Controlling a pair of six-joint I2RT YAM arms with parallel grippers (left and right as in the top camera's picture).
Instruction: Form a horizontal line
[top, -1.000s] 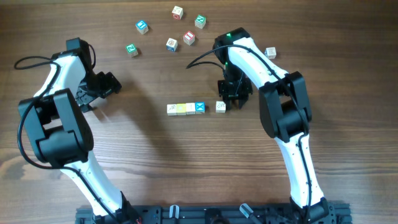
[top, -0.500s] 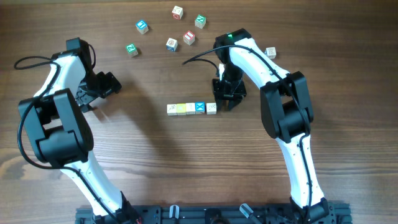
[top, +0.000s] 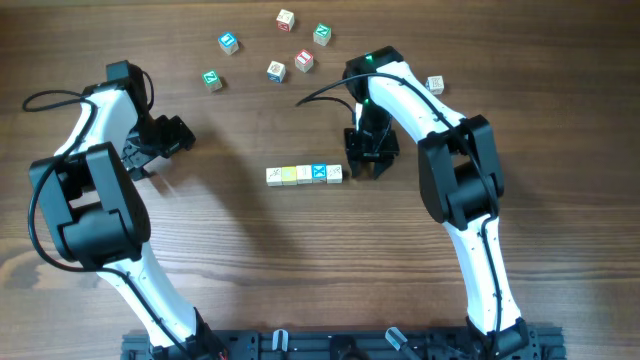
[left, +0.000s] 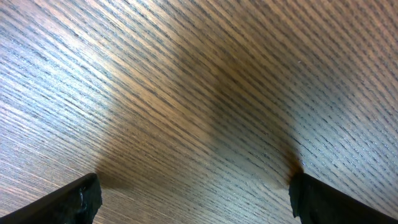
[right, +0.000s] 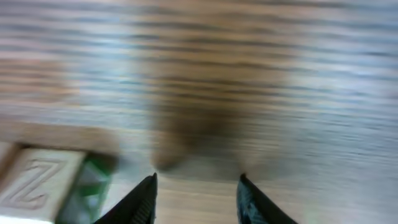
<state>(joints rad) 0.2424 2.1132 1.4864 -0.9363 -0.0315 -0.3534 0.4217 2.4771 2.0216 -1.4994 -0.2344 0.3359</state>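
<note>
Overhead, the horizontal line (top: 305, 174) sits tight-packed mid tabletop (top: 300, 270); right hand (top: 368, 170), narrowly parted and empty beside its right end, should rise straight up without nudging it; left hand (top: 180, 136) gapes wide

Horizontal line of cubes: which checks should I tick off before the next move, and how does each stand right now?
1. Five cubes in the horizontal line: ok, all five sit side by side.
2. Row straight: ok, close to level in the overhead view.
3. Small gaps between neighbouring cubes: cannot tell, too small overhead.
4. Right claw free of the row: ok, open with nothing held, just right of the last cube.
5. Left claw out of the way: ok, open, empty, far left of the row.
6. Loose cubes apart from the row: ok, they lie well above it.
</note>
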